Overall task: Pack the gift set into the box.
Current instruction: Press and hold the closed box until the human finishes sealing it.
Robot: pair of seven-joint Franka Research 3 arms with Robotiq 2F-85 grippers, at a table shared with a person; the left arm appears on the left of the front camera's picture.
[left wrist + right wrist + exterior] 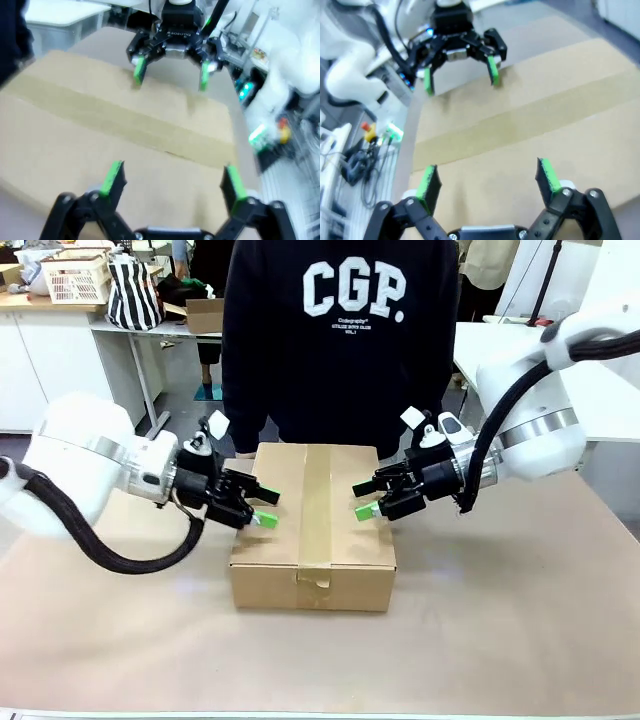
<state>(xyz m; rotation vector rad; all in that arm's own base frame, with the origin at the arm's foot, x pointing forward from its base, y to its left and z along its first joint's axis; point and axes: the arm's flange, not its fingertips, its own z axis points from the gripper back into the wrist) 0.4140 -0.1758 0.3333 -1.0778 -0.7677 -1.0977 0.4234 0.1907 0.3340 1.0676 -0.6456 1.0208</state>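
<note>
The box (312,578) sits in the middle of the table with its flaps down and a strip of tape (316,502) along the top seam. The gift set is hidden. My left gripper (266,506) hovers open over the box's left top edge, with nothing between its fingers. My right gripper (363,499) is open over the right top edge, facing it. In the left wrist view, my left gripper (173,172) is over the box (90,125), with the right gripper (170,75) beyond. In the right wrist view, my right gripper (487,172) is above the box (540,125), with the left gripper (460,77) opposite.
A person in a dark sweatshirt (340,330) stands right behind the box at the far side of the table (500,630). Benches with a basket (78,278) and a small cardboard box (205,313) stand far back. Bare tabletop lies in front of the box.
</note>
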